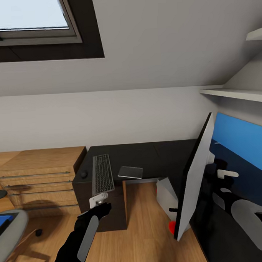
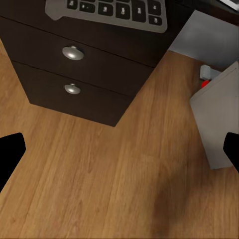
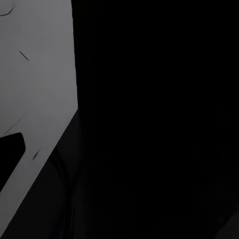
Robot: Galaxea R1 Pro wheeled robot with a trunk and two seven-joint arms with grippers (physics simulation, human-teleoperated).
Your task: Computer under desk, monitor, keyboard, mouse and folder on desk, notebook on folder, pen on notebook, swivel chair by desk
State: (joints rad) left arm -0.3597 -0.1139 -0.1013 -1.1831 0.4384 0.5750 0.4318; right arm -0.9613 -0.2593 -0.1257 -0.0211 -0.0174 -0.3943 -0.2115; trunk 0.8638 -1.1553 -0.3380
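The black desk [image 1: 155,154] carries the silver keyboard [image 1: 101,174], the dark mouse [image 1: 84,174] to its left and the dark notebook [image 1: 130,172] to its right. On the right wing the monitor [image 1: 194,173] stands edge-on and tilted. The pale computer [image 1: 166,193] sits under the desk. At lower left, the blue folder [image 1: 3,223] lies on the swivel chair [image 1: 15,233]. My left gripper [image 1: 99,201] hangs open in front of the drawer block [image 2: 74,74]. Behind the monitor, my right gripper [image 1: 224,175] has its fingers spread. The pen is out of view.
A light-wood drawer unit [image 1: 41,178] stands left of the desk. Wood floor [image 2: 99,184] runs between the drawer block and the computer [image 2: 219,119]. White shelves [image 1: 236,92] and a blue panel [image 1: 243,140] are on the right wall. A skylight [image 1: 29,17] is above.
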